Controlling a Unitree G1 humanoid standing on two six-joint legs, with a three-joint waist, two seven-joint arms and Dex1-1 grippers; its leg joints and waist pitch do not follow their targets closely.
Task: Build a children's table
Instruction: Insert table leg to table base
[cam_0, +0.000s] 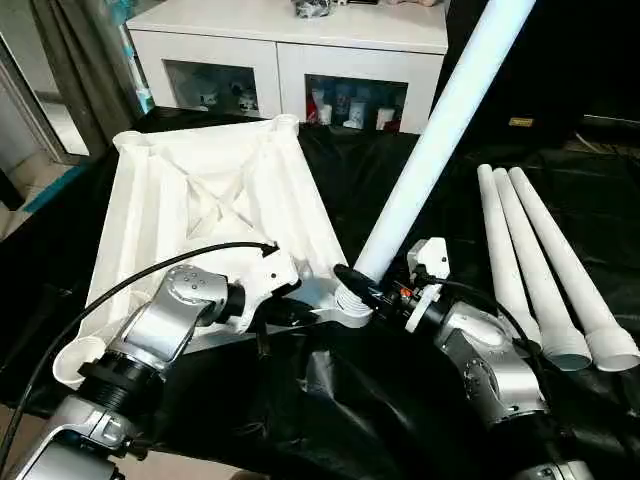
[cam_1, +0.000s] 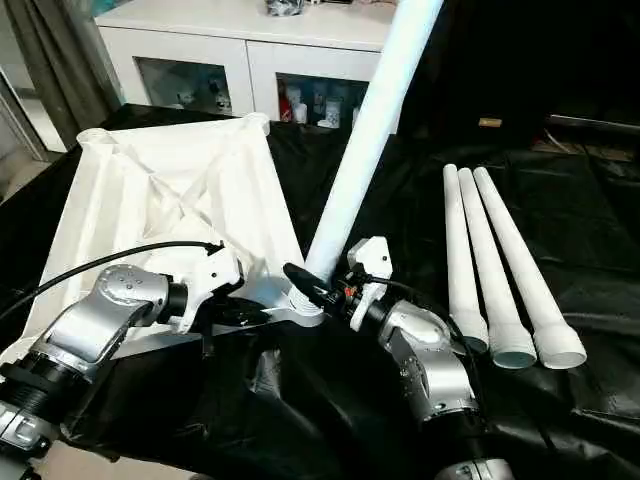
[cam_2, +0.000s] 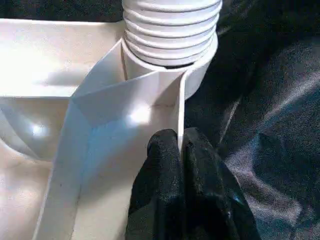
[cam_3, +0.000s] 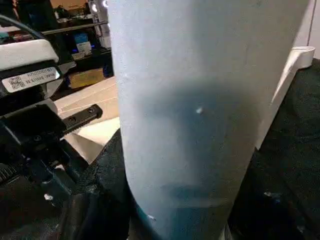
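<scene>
My left gripper (cam_2: 180, 150) pinches the tabletop (cam_0: 200, 190) rim; my right gripper (cam_0: 385, 285) grasps the leg (cam_0: 440, 130), which leans with its threaded end in the near corner socket (cam_0: 350, 305). Risk: tilt cross-threads it, or the tabletop slides on the black cloth (cam_0: 330, 400).

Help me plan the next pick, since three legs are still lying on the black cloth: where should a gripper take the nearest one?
Probably mid-shaft on the inner spare leg, coming from above. It lies flat beside the other two, so only its top and free side toward the tabletop are open, and its flared end looks too wide.
</scene>
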